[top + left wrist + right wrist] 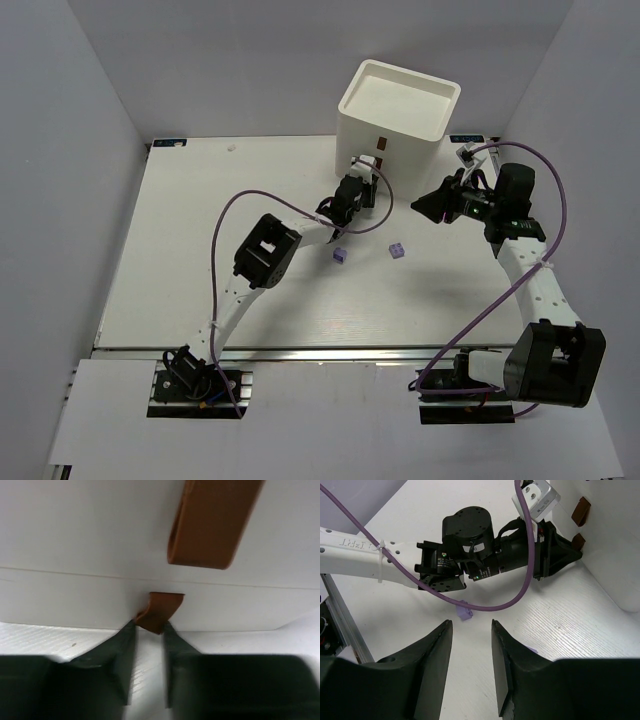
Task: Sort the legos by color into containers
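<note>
Since the white unit (400, 112) sits at the far side of the table (200, 250), pull straight and level: the left gripper (149, 630) pinches its lower handle (161, 607). The right gripper (471, 630) hangs spread, empty. Two purple legos (340, 256) lie on the table nearby.

The white bench (200, 250) is carrying a boxy white drawer unit (400, 110) at its far edge. One pale purple lego (340, 256) is lying mid-bench, with a second lego (397, 249) near it.
</note>
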Tool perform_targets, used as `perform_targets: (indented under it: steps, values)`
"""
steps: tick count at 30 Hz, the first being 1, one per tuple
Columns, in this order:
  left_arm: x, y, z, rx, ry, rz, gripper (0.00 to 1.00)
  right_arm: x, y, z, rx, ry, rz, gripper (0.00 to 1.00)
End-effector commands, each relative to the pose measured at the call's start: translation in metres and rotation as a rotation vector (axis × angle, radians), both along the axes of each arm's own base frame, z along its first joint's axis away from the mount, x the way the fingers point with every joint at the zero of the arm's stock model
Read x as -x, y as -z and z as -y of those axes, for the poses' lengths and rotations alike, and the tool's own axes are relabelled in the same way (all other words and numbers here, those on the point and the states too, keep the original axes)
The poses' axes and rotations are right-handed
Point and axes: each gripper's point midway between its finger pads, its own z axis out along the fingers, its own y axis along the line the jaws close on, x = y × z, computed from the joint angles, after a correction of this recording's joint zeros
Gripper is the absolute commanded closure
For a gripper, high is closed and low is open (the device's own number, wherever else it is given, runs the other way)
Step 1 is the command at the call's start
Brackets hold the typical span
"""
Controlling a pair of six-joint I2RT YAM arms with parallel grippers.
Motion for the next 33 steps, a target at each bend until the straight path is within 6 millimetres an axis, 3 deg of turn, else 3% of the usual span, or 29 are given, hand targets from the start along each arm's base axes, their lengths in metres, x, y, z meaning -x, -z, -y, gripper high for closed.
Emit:
perform_targets:
  steps: [1,4,5,6,8,9,11,12,14,16,18,19,22,23,24,29,31,33]
  values:
    - [-0.01,-0.045,0.003,0.074,-0.016,0.084,0.69,-0.001,-0.004,0.0,-0.016,-0.016,0.025,0.58]
    - [-0.005,-0.047,-0.001,0.077,-0.016,0.086,0.82,-0.001,-0.003,-0.001,-0.016,-0.02,0.022,0.58]
    - [-0.005,-0.049,-0.002,0.081,-0.017,0.092,0.91,-0.001,-0.002,-0.001,-0.017,-0.02,0.018,0.58]
    - [-0.002,-0.044,-0.004,0.074,-0.016,0.084,0.94,-0.001,-0.002,-0.001,-0.018,-0.019,0.016,0.58]
    - [0.0,-0.054,-0.005,0.086,-0.016,0.098,1.0,-0.001,-0.001,-0.001,-0.019,-0.022,0.014,0.58]
    - [0.004,-0.047,-0.009,0.076,-0.017,0.087,1.0,-0.001,-0.001,-0.001,-0.019,-0.022,0.013,0.58]
    - [0.007,-0.058,-0.011,0.09,-0.013,0.103,1.0,-0.001,0.0,-0.001,-0.018,-0.021,0.009,0.58]
    - [0.012,-0.049,-0.015,0.075,-0.011,0.087,1.0,-0.002,0.0,-0.001,-0.018,-0.021,0.011,0.58]
    - [0.017,-0.064,-0.018,0.093,-0.006,0.111,1.0,-0.002,0.002,-0.001,-0.018,-0.021,0.006,0.58]
    - [0.026,-0.056,-0.024,0.082,0.0,0.098,1.0,-0.002,0.003,-0.001,-0.018,-0.021,0.001,0.59]
    - [0.033,-0.067,-0.029,0.089,0.005,0.106,1.0,-0.002,0.003,-0.001,-0.017,-0.02,0.003,0.59]
    - [0.041,-0.057,-0.035,0.077,0.008,0.094,1.0,-0.002,0.003,0.0,-0.016,-0.017,0.003,0.59]
    - [0.053,-0.07,-0.043,0.078,0.02,0.112,1.0,-0.003,0.006,0.001,-0.01,-0.016,0.0,0.59]
    - [0.061,-0.056,-0.05,0.057,0.02,0.086,1.0,-0.003,0.007,0.0,-0.01,-0.02,-0.005,0.58]
    - [0.066,-0.068,-0.052,0.074,0.025,0.095,1.0,-0.002,0.01,-0.001,-0.006,-0.035,-0.005,0.56]
    - [0.084,-0.062,-0.063,0.07,0.038,0.052,1.0,-0.005,0.024,-0.001,0.061,-0.081,0.0,0.38]
    - [0.087,-0.059,-0.064,0.059,0.039,0.016,0.84,-0.01,0.031,0.001,0.104,-0.077,-0.004,0.3]
    - [0.09,-0.062,-0.061,0.065,0.055,-0.004,0.6,-0.014,0.042,0.002,0.142,-0.054,-0.03,0.3]
